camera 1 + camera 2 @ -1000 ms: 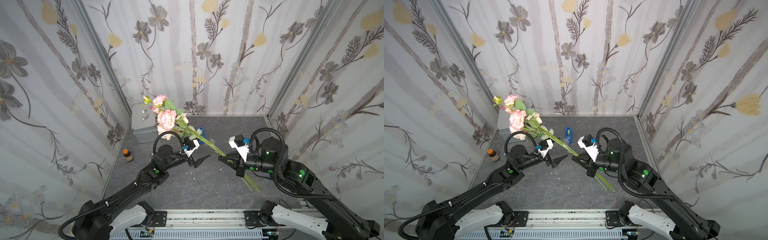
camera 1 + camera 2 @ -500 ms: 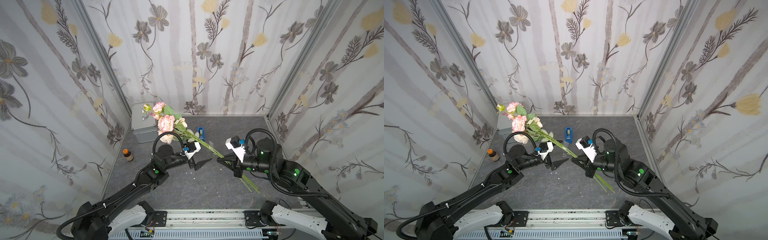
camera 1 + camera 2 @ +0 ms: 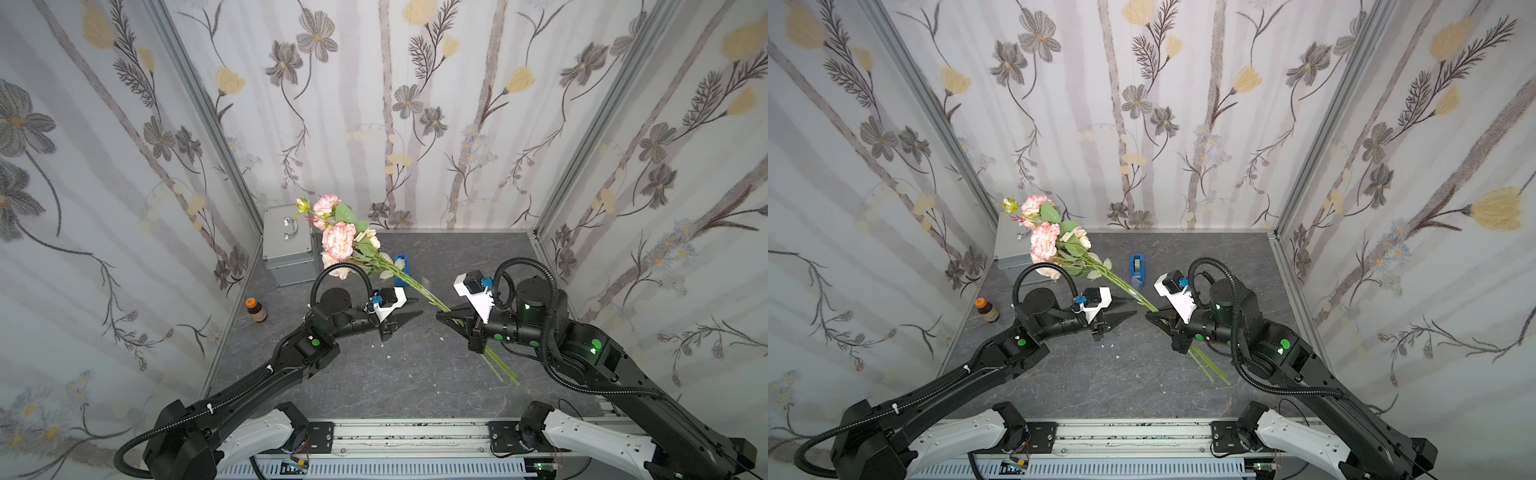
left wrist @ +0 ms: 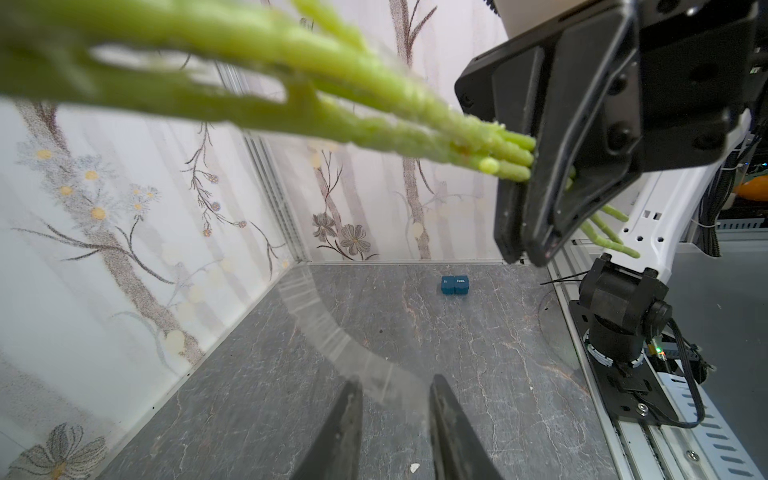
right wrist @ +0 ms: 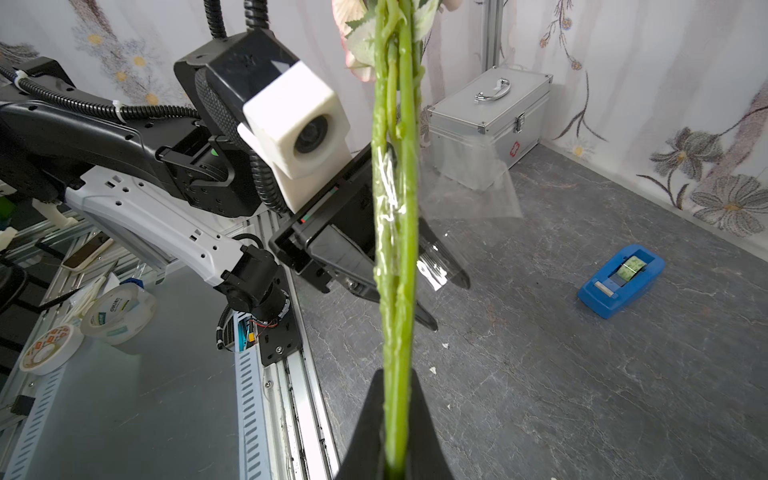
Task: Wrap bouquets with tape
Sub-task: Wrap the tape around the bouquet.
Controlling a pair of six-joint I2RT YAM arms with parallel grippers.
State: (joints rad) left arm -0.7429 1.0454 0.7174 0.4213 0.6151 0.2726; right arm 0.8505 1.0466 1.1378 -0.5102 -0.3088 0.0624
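My right gripper [image 3: 441,318] [image 3: 1148,316] [image 5: 397,376] is shut on the long green stems [image 5: 395,257] [image 4: 374,120] of the bouquet [image 3: 338,241] [image 3: 1044,239]. It holds the bouquet above the floor, with the pink heads pointing to the back left. A clear strip of tape [image 5: 469,187] [image 4: 332,332] clings to the stems and trails to my left gripper [image 3: 417,312] [image 3: 1133,312] [image 4: 395,384]. That gripper's jaws stand a narrow gap apart, with the strip's end lying across the tips. The blue tape dispenser [image 3: 1137,266] [image 5: 621,282] [image 3: 402,266] sits on the floor behind.
A silver case [image 3: 289,245] [image 3: 1011,245] [image 5: 486,120] stands in the back left corner. A brown bottle with an orange cap [image 3: 257,309] [image 3: 986,309] is by the left wall. Small white scraps [image 3: 380,345] lie on the grey floor. Spare tape rolls [image 5: 118,307] lie beyond the front rail.
My left gripper's jaws have come from wide apart to a narrow gap. The right gripper and the bouquet have shifted slightly and are still moving.
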